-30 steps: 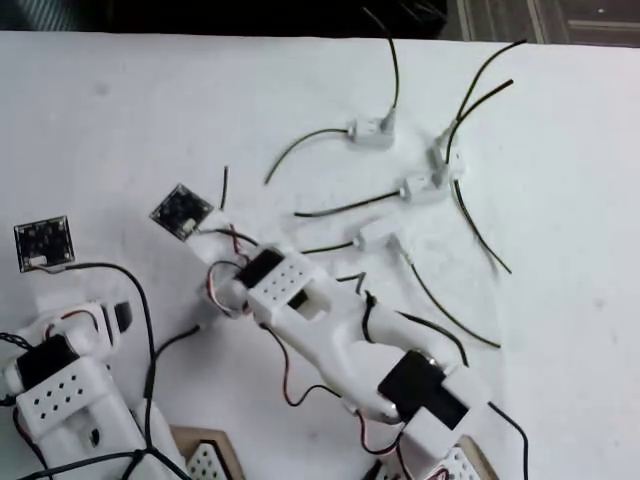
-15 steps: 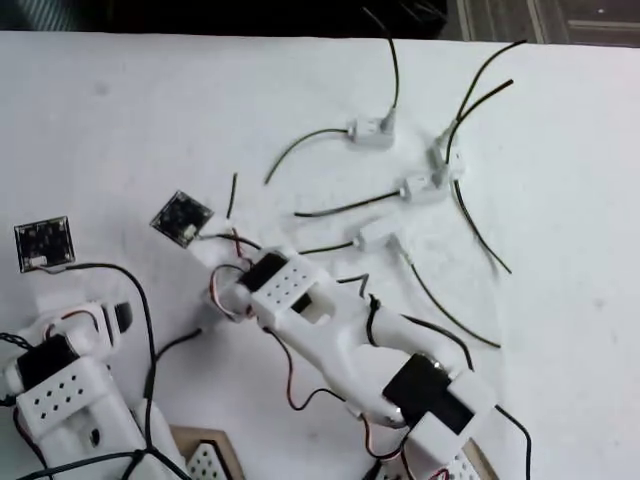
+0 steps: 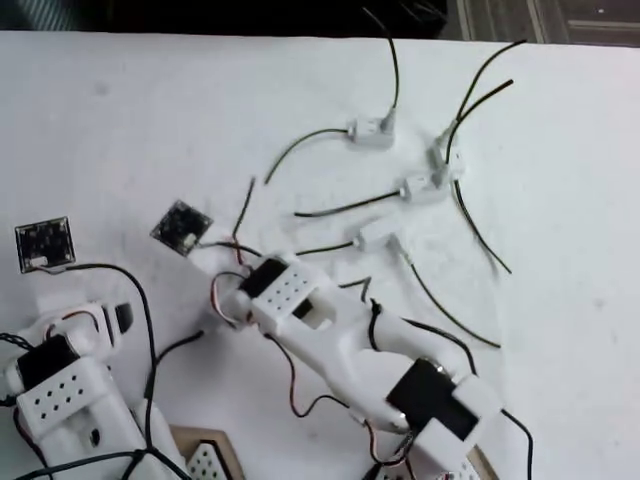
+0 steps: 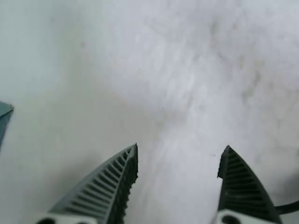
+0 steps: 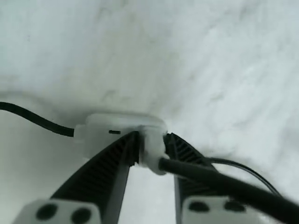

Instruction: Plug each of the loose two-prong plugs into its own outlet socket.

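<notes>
The right arm's dark ribbed fingers [image 5: 114, 163] pinch a small white two-prong plug [image 5: 150, 148] (black cord [image 5: 210, 179] trailing), which touches a white plastic outlet socket [image 5: 110, 129] on the white table [image 5: 210, 56]. The left arm's fingers [image 4: 114, 179] stand wide apart above the table.

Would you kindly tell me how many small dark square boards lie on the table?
0. The two boards in view are the arms' wrist cameras, mounted on the grippers. Some could be hidden beneath the arms.
</notes>
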